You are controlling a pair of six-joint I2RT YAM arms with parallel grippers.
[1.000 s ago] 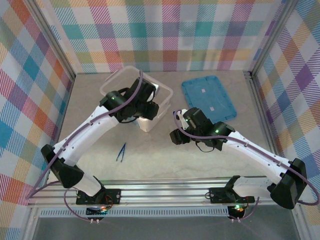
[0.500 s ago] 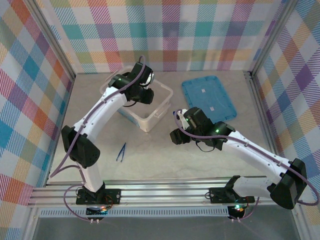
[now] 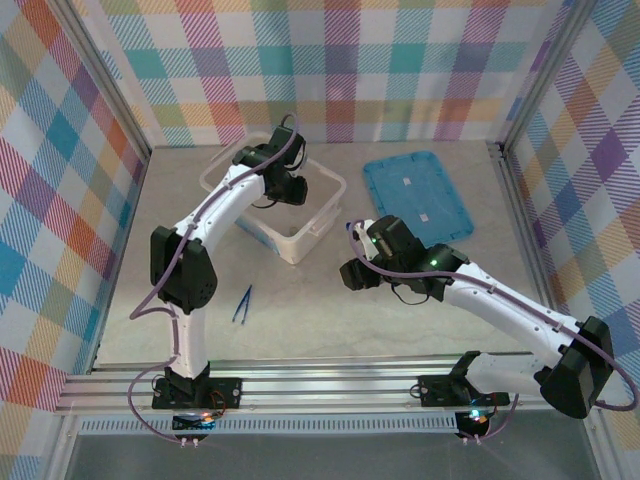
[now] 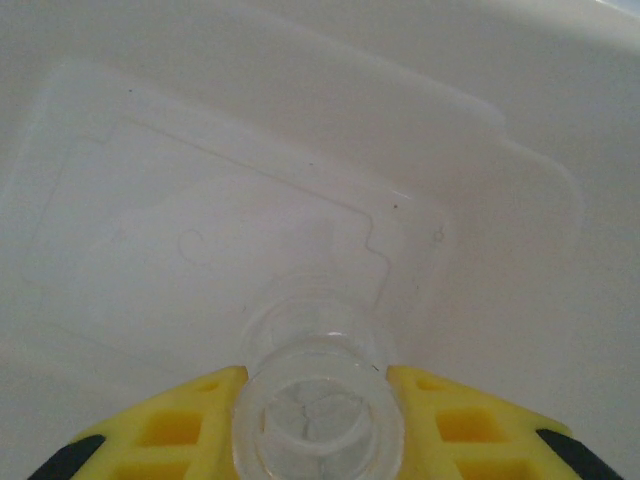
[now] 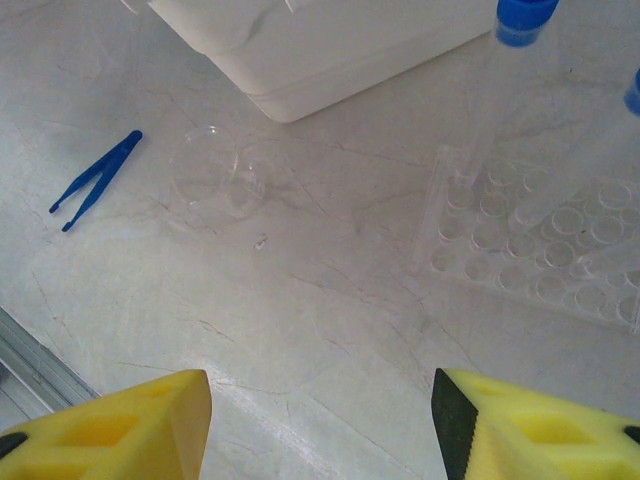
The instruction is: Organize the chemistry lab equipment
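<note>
1. Yellow fingers of the left hand [image 4: 315, 378] are closed on the neck of the flask [image 4: 320, 428], one on each side, touching the glass.
2. That hand and the flask are inside the tub [image 3: 305, 243]. The flask's mouth faces the wrist camera, with the tub's white floor just beyond.
3. The tub stands toward the far left of the counter [image 3: 330, 325]. The lid [image 3: 417, 195] lies flat toward the far right corner, apart from the tub.
4. The right hand [image 5: 320, 392] hangs above the middle of the counter, fingers spread wide, gripping nothing.
5. Tweezers [image 3: 243, 303] lie on the counter toward the near edge, left of centre, apart from the tub.
6. A faint clear beaker [image 5: 215, 175] sits on the counter between the tweezers and the rack [image 5: 540, 245], near the tub's near corner.
7. Blue-capped tubes [image 5: 522, 18] stand in that clear rack; how many, I cannot tell.
</note>
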